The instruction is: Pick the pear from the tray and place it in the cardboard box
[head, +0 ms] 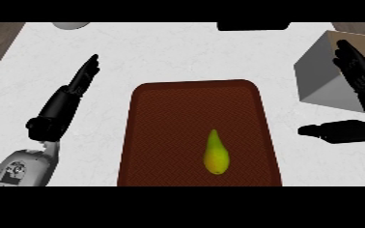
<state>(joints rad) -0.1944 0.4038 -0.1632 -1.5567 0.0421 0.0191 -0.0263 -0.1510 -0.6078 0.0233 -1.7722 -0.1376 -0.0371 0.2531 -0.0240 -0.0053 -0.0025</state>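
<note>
**Pear on tray, unheld**

Pear (215, 153) lying lower centre of frame, on brown tray (149, 125), narrow end up-frame. Left hand (80, 83) at left of frame over white counter (178, 53), fingers straight, holding nothing. Grey box (321, 77) at upper right edge. Right hand (351, 70) at far right, fingers extended over box, thumb apart below; nothing grasped.

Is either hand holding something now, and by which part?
Nothing is held. The pear lies on the tray, apart from the left hand and right hand.
</note>
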